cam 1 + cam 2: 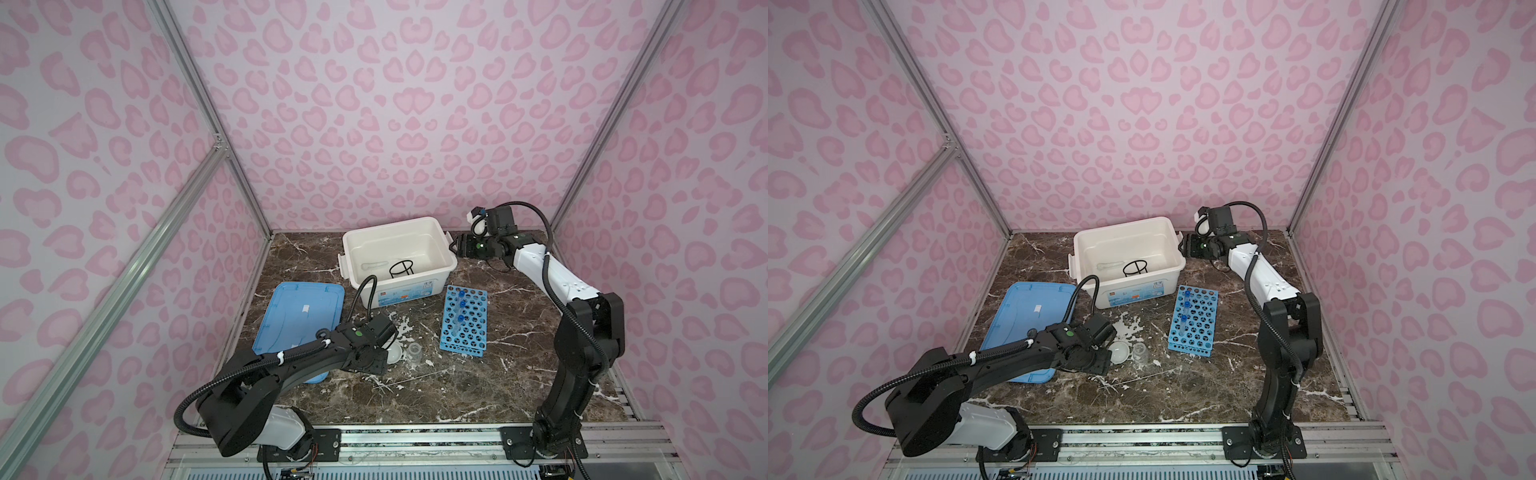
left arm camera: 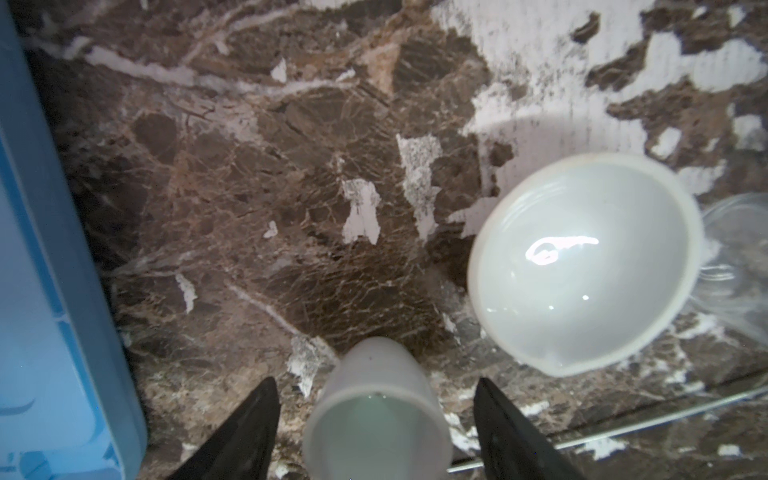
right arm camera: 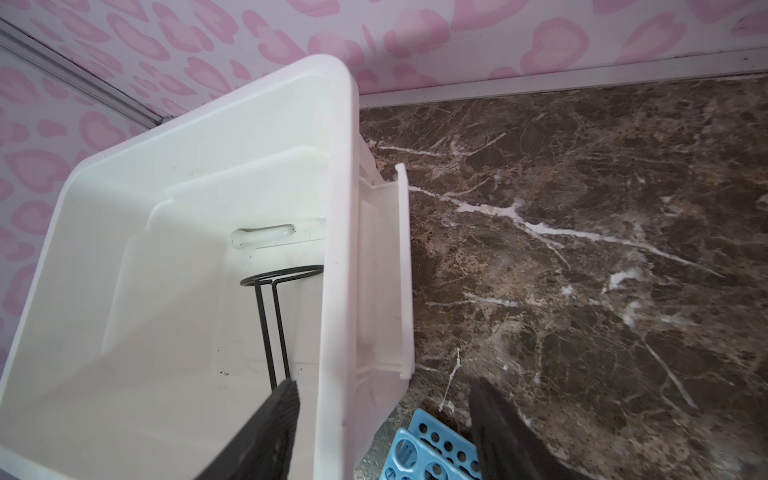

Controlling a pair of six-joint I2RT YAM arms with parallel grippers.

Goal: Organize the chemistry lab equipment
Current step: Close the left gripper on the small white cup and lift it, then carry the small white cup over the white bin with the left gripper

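A white cup (image 2: pixel 376 411) stands on the marble between the fingers of my left gripper (image 2: pixel 376 380), which is open with a gap on each side of the cup. Beside it sit a white shallow dish (image 2: pixel 586 266) and a clear small beaker (image 1: pixel 414 352). The blue perforated rack (image 1: pixel 465 328) lies at centre right with blue-capped tubes (image 1: pixel 460 307) in it. The white pestle (image 3: pixel 262 237) and black wire ring stand (image 3: pixel 274 316) are inside the white box (image 1: pixel 415 286). My right gripper (image 3: pixel 384 381) hangs open over the box's right wall, one finger on each side of it.
A flat blue lid (image 1: pixel 299 320) lies left of my left arm, close to the left wall. A thin clear rod (image 2: pixel 665 419) rests on the marble near the dish. The box stands against the back wall.
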